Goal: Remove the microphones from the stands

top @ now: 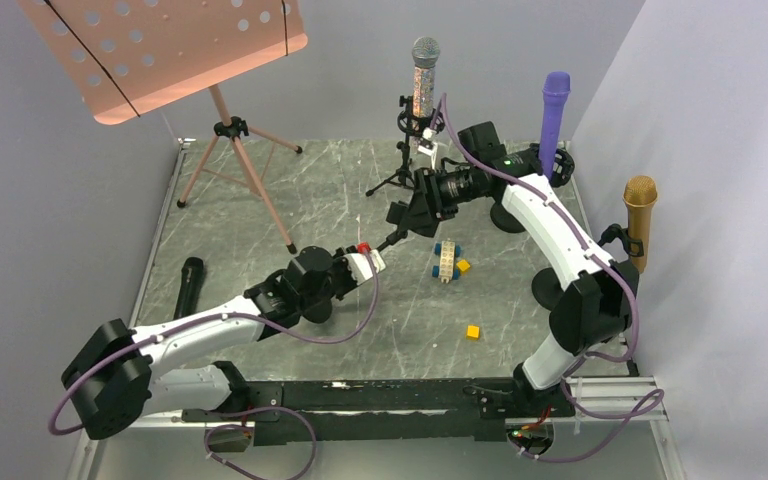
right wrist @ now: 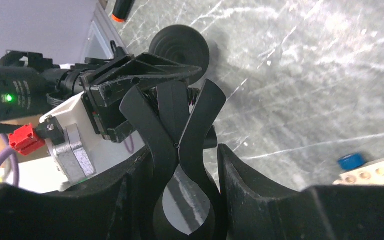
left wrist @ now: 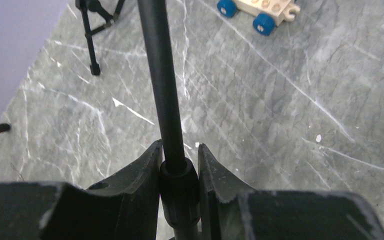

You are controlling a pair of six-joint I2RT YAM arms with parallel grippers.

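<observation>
Grey marble-veined counter (top: 440,350). At its middle, the left end effector (left wrist: 179,150) is clamped on a thin matte black stand rod (left wrist: 162,85). The right end effector (right wrist: 184,152) grips its forked black plastic clip (right wrist: 180,120). A slim black cylindrical microphone (top: 188,285) lies flat near the counter's left edge.

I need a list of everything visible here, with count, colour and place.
music stand: 1, pink, far left
silver microphone: 1, silver, far centre, on black tripod
purple microphone: 1, purple, far right, upright
gold microphone: 1, gold, right edge, upright
black microphone: 1, black, lying at left
toy car: 1, beige with blue wheels, centre
yellow blocks: 2, yellow, near car
black stand: 1, black, left of centre
table: 1, grey marble
left tool: 1, black, shut on stand's rod
right tool: 1, black, shut on stand's clip
</observation>
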